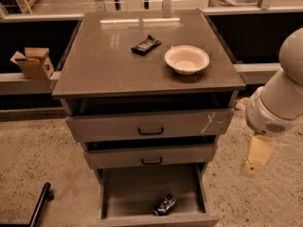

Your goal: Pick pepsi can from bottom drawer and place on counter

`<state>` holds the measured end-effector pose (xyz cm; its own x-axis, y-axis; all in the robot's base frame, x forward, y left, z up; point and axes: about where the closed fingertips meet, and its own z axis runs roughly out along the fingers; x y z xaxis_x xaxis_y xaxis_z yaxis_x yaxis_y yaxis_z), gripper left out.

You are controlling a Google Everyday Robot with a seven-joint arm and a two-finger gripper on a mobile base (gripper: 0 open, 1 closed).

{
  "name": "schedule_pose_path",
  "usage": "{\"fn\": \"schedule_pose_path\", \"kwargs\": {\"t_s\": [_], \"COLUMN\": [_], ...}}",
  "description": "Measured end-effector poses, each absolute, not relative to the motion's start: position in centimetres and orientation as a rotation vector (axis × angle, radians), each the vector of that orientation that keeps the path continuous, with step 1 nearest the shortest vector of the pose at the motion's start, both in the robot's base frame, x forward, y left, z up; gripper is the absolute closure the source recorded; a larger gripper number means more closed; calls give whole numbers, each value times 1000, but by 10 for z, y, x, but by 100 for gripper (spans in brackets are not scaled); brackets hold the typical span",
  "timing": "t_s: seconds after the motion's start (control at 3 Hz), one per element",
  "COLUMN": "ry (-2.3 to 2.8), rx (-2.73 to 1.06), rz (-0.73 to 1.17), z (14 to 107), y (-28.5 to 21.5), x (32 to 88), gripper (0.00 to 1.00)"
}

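The pepsi can [164,205] lies on its side in the bottom drawer [137,186], close to the drawer's front edge and right of centre, toward the front right corner. The drawer stands pulled out, so the can is open to view from above. The two shallower drawers above it also sit partly out and overhang the back of the drawer.

The gripper [257,156] hangs off beyond the cabinet's right edge, over the floor and at about the level of the counter top. It is well apart from the can and holds nothing. Whether it is spread or pressed together cannot be told from this view.

On the counter [104,65], a white bowl [186,59] sits toward the right edge and a black snack bar wrapper [146,44] lies near the middle of the back half. The left side and the front edge look bare.

As a judgement, the task is at its very start. The drawer needs no opening, but nothing else is done. The arm has yet to come round over the drawer's front right corner, descend to the can, grip it and lift it clear of the front wall. It must also clear the overhanging drawers before carrying the can up onto the counter. The front left part of the top seems the easiest place to set it.
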<state>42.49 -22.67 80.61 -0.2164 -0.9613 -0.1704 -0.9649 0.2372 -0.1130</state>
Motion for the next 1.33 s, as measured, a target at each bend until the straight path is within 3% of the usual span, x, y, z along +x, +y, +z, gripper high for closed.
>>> {"fn": "schedule_pose_path", "kwargs": {"t_s": [0.67, 1.33], "ry": [2168, 2168], "rx": [-2042, -2075], "rz": [240, 301], "z": [624, 594], "y": [-211, -205], "x": [422, 422], "gripper": [0, 0]}}
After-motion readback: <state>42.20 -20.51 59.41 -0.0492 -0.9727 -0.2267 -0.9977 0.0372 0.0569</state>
